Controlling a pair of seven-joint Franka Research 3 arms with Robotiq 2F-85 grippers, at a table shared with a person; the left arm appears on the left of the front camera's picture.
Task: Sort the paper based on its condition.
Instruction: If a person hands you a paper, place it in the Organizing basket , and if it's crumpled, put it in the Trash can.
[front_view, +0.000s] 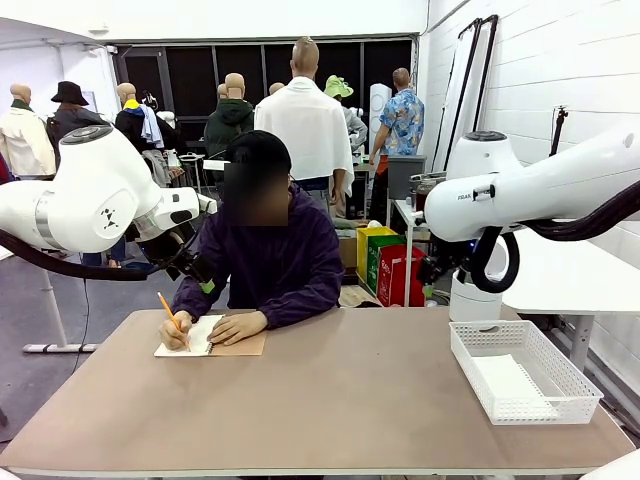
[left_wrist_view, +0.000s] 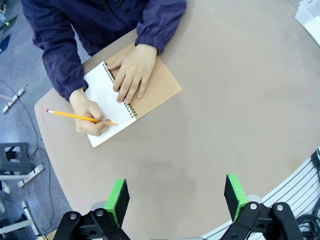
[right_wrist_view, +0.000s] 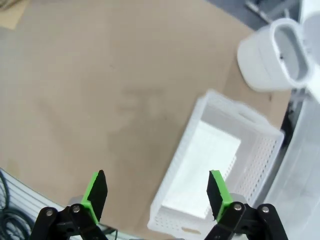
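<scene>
Left robot hand (left_wrist_view: 176, 195): released, green pads wide apart, nothing between them, hanging above the bare counter (left_wrist_view: 225, 100). Right robot hand (right_wrist_view: 156, 192): also released and empty, above the counter near the white basket (right_wrist_view: 260, 155). Paper (right_wrist_view: 200, 165): plain white, lying flat inside that basket, near right of the counter. Far left: spiral notebook (left_wrist_view: 155, 87) lies open, brown cover. One person's hand (left_wrist_view: 131, 72) rests flat on it. The other (left_wrist_view: 90, 120) holds an orange pencil (left_wrist_view: 75, 116), tip on the white page.

A notebook (front_view: 210, 337) is lying at the table's (front_view: 330, 410) eleven o'clock, just before the person (front_view: 275, 265). A basket (front_view: 548, 411) is sitting at three o'clock, with paper (front_view: 505, 380) lying in it.
</scene>
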